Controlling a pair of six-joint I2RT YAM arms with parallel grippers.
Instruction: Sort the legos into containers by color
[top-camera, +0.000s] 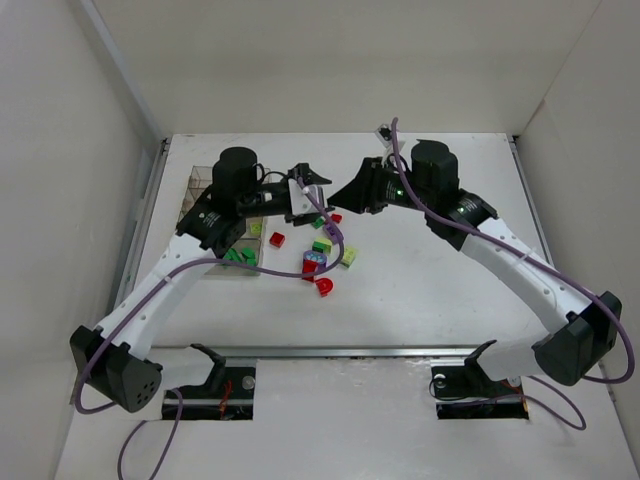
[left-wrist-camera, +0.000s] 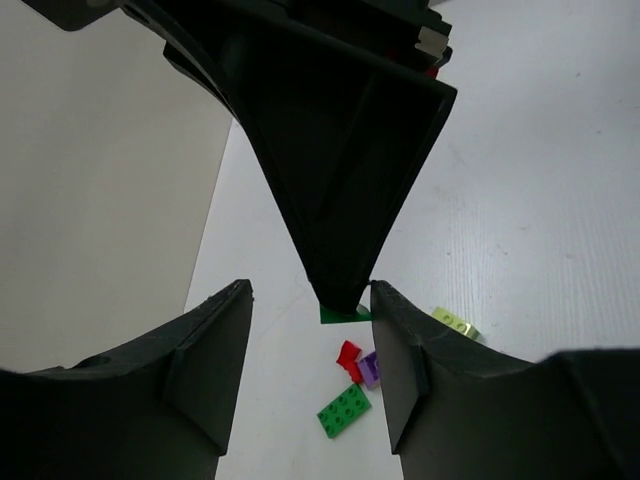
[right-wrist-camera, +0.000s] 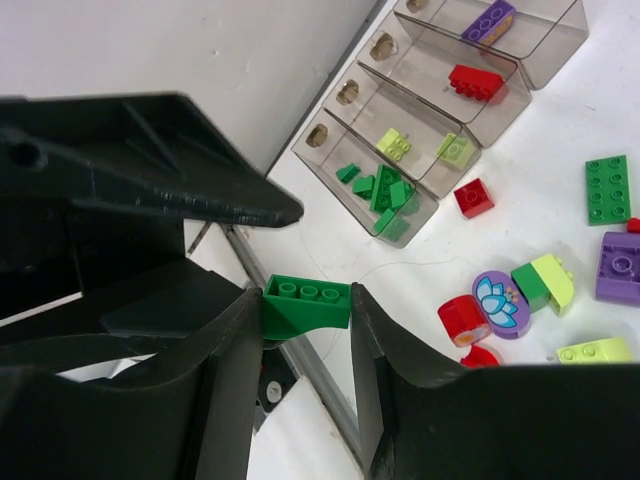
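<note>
Organizer box (top-camera: 198, 185) mostly hidden under left arm (top-camera: 215, 215) at 10 o'clock, green brick (left-wrist-camera: 345, 315) largely masked by right gripper (left-wrist-camera: 345, 292), purple brick (right-wrist-camera: 615, 268) cut by frame edge at 3 o'clock, red piece (right-wrist-camera: 483, 354) half behind finger (right-wrist-camera: 430, 400).

A robotics lab bench: bare white walls (top-camera: 330, 60) box in a white table (top-camera: 450, 300) carrying 2 cabled arms (top-camera: 170, 280).

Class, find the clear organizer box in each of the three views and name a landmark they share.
Top external: organizer box left of centre, largely hidden behind the left arm.
Left wrist: not in it.
Right wrist: upper right, bricks in its rows.
Shared landmark: the right gripper, jaws shut on a green brick.
</note>
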